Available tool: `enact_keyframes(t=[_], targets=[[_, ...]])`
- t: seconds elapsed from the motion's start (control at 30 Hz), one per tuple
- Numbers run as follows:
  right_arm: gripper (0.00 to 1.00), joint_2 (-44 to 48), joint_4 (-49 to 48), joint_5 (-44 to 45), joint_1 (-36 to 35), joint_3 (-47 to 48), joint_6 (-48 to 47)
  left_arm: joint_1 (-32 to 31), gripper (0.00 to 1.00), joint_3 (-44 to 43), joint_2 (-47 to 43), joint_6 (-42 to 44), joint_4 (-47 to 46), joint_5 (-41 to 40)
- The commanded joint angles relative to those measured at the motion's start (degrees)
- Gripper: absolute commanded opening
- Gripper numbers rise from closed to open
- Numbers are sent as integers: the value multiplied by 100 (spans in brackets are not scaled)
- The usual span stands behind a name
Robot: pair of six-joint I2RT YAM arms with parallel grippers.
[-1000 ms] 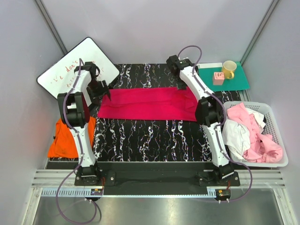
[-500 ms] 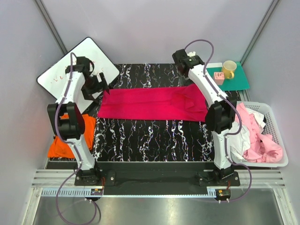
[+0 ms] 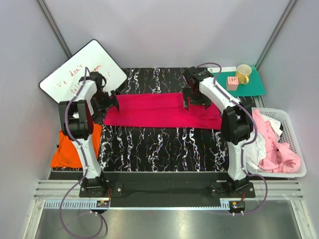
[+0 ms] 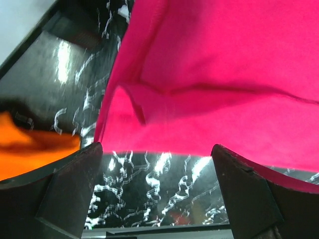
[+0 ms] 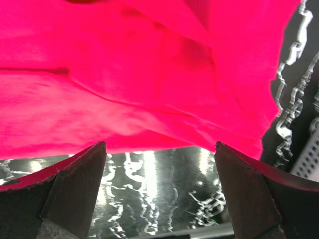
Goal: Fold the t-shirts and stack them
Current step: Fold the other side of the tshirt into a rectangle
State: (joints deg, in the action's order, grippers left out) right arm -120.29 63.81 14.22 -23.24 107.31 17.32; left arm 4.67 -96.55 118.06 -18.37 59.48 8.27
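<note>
A magenta-red t-shirt [image 3: 154,110], folded into a long strip, lies across the black marbled mat [image 3: 159,144]. My left gripper [image 3: 107,100] hangs open over its left end; in the left wrist view [image 4: 156,147] the shirt [image 4: 214,74] fills the space ahead of the bare fingers. My right gripper [image 3: 192,99] stands open above the right part of the shirt [image 5: 124,74], and nothing sits between its fingers [image 5: 159,144]. An orange t-shirt [image 3: 70,149] lies off the mat's left edge. Pale pink [image 3: 284,154] and white [image 3: 251,144] t-shirts are heaped in the basket.
A white basket [image 3: 298,130] stands at the right. A whiteboard [image 3: 82,69] leans at the back left. A green mat [image 3: 254,87] at the back right carries a yellow mug [image 3: 243,73] and a pink cube [image 3: 232,83].
The left gripper opened and let the shirt's left end go. Both arms lifted back, then came down over the shirt. The shirt's right end now reaches further right.
</note>
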Motion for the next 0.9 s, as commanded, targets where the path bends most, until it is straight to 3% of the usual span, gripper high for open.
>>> enact_keyframes(t=[0.0,0.23,0.33,0.37,0.4,0.5,0.67,0.8,0.83,0.87], targets=[[97,-47,-246,-385,4,474,157,-10,96,-478,322,62,-130,-98],[95,-469,-229,-1008,-5,1073,184,-62,91,-725,727,106,-77,-230],[95,-522,-229,-1404,-5,1231,70,-97,62,-655,815,114,-68,-230],[94,-548,-237,-1657,-13,1257,26,-106,50,-619,832,114,-68,-238],[93,-609,-238,-1981,-5,1310,8,-124,30,-593,867,114,-77,-230],[92,-706,-246,-2186,-5,1433,8,-194,0,-488,903,106,-51,-177],[92,-698,-211,-2274,-5,1556,34,-326,0,48,535,53,-42,-54],[91,-619,-36,-1846,-5,1425,113,-396,0,733,95,79,-51,-36],[91,-601,95,-1722,-5,1372,140,-388,14,926,7,105,-77,-36],[91,-566,149,-1599,-5,1302,149,-396,35,1032,-89,132,-147,-19]])
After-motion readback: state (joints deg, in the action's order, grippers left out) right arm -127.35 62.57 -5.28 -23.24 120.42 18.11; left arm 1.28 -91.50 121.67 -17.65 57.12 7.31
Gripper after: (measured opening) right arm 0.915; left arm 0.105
